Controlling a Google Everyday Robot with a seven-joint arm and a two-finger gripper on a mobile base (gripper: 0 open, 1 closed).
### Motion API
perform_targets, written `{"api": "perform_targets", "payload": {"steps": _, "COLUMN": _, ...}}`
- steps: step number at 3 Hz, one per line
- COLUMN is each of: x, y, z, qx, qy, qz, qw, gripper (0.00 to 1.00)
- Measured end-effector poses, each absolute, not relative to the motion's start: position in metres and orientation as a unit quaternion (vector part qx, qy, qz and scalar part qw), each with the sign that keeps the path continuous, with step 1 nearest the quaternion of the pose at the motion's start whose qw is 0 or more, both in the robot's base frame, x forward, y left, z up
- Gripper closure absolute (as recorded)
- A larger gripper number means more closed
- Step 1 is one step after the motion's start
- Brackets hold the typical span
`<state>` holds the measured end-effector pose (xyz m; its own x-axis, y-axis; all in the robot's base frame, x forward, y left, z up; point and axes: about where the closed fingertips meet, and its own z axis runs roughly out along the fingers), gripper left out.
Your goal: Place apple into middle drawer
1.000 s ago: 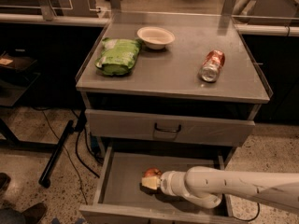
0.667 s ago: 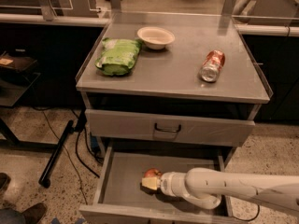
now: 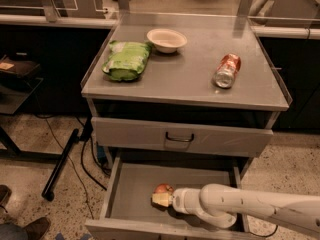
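Note:
The middle drawer [image 3: 135,184] is pulled out below the cabinet top, with a flat grey floor and low side walls. The apple [image 3: 163,188] is inside it, red-orange, near the middle of the floor. My gripper [image 3: 161,199] reaches into the drawer from the right on a white arm [image 3: 240,209] and is right at the apple, touching its front side. The gripper's tip covers the lower part of the apple.
The top drawer front [image 3: 180,137] with a black loop handle is closed above. On the cabinet top [image 3: 185,74] lie a green chip bag [image 3: 126,60], a white bowl [image 3: 166,39] and a red-and-silver soda can [image 3: 227,70]. A black stand leg [image 3: 60,164] crosses the floor at left.

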<state>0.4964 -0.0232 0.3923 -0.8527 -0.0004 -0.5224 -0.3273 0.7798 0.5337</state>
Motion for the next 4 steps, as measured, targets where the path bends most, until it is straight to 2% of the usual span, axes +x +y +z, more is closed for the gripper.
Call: {"api": "perform_targets", "payload": {"steps": 4, "x": 0.5, "y": -0.028, "z": 0.369, "qx": -0.089, "qy": 0.926, "qz": 0.29, "qw": 0.226, "gripper": 1.0}}
